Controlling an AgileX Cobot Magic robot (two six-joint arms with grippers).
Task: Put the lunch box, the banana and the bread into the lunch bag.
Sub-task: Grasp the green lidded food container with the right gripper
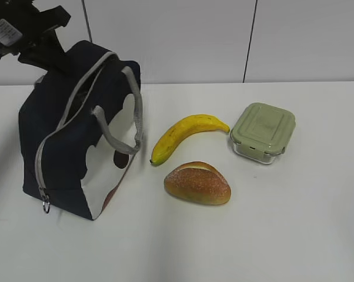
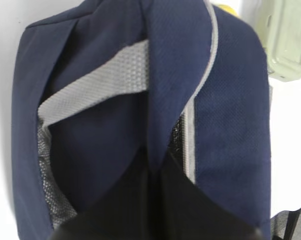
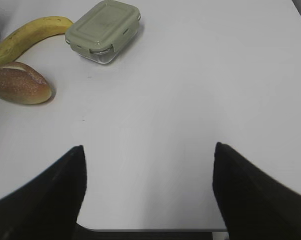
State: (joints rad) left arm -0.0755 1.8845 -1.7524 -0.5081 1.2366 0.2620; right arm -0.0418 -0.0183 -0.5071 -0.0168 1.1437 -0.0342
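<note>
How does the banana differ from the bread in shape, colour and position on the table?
The banana is long, thin and curved; the bread is a short, plump oval. The banana is smooth yellow with dark tips; the bread is golden brown with a rough crust. The banana lies farther back, its far tip close to the lunch box; the bread sits nearer the camera. Both lie bare on the white table, outside the lunch bag.

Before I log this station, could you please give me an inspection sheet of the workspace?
Surface: white table, bare where visible.
Job's things: dark navy fabric lunch bag unzipped at left; curved yellow banana, oval golden-brown bread roll and green-lidded clear glass lunch box outside it on the table.
Clutter: nothing seen.
Grippers: left gripper clamped on the bag's navy fabric; right gripper open, empty.
Cables: nothing seen.
Surroundings: pale panelled wall.
</note>
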